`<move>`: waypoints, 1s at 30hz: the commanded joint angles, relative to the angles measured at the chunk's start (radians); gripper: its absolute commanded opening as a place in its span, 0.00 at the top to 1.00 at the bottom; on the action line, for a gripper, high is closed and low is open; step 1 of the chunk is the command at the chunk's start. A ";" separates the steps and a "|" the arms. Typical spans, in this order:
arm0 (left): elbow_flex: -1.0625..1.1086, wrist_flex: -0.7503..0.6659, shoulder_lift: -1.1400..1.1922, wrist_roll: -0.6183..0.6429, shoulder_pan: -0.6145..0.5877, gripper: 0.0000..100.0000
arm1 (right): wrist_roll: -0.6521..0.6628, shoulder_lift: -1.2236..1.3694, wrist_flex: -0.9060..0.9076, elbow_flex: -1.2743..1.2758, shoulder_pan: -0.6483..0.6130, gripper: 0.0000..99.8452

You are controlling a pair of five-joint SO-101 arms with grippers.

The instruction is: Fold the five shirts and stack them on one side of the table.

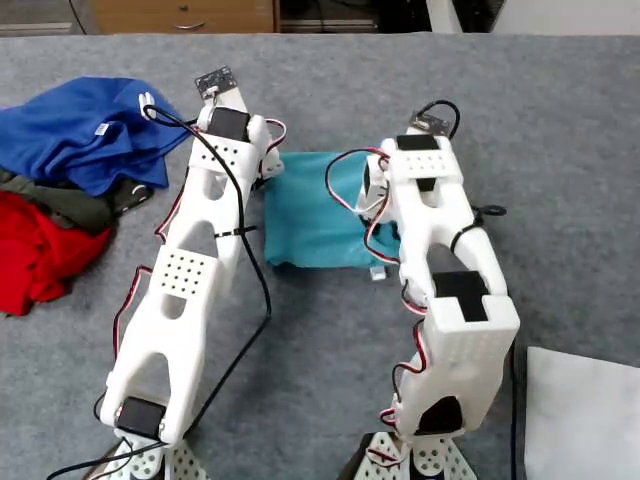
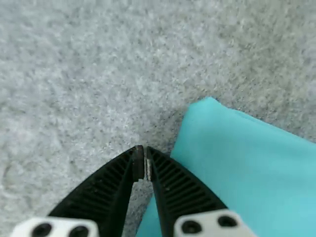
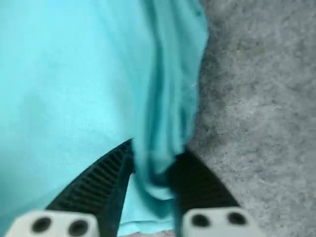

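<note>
A teal shirt (image 1: 310, 215) lies folded into a rectangle in the middle of the grey table, between the two arms. In the left wrist view, my left gripper (image 2: 143, 163) is shut with nothing in it, just off the teal shirt's corner (image 2: 237, 173) and low over the carpet. My right gripper (image 3: 156, 150) is closing on a thick fold of the teal shirt (image 3: 74, 74) at the shirt's right edge. The left arm (image 1: 215, 190) stands over the shirt's left edge, and the right arm (image 1: 435, 210) covers its right edge.
At the table's left edge a pile holds a blue shirt (image 1: 85, 130), a dark olive shirt (image 1: 70, 205) and a red shirt (image 1: 35, 255). A white sheet-like thing (image 1: 585, 415) lies at the front right corner. The grey surface (image 1: 560, 150) stretches bare to the right.
</note>
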 commanded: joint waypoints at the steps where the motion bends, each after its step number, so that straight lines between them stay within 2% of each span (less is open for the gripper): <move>1: -0.003 -0.009 -0.016 -0.005 0.003 0.97 | -0.006 -0.008 0.014 -0.053 0.004 0.97; 8: -0.005 -0.009 -0.016 -0.005 0.003 0.97 | -0.005 -0.008 0.155 -0.163 0.038 1.00; 11: -0.014 -0.006 -0.024 0.012 -0.020 0.97 | -0.002 -0.008 0.236 -0.232 0.114 1.00; 15: -0.048 -0.018 -0.025 0.084 -0.107 0.97 | 0.089 -0.008 0.393 -0.312 0.237 1.00; 17: -0.046 -0.031 -0.025 0.083 -0.117 0.97 | 0.120 -0.010 0.480 -0.352 0.308 1.00; 21: -0.046 -0.023 -0.024 0.083 -0.092 0.97 | 0.199 -0.111 0.488 -0.318 0.495 1.00; 30: -0.046 -0.026 -0.021 0.083 -0.081 0.97 | 0.489 -0.463 0.486 -0.030 0.951 1.00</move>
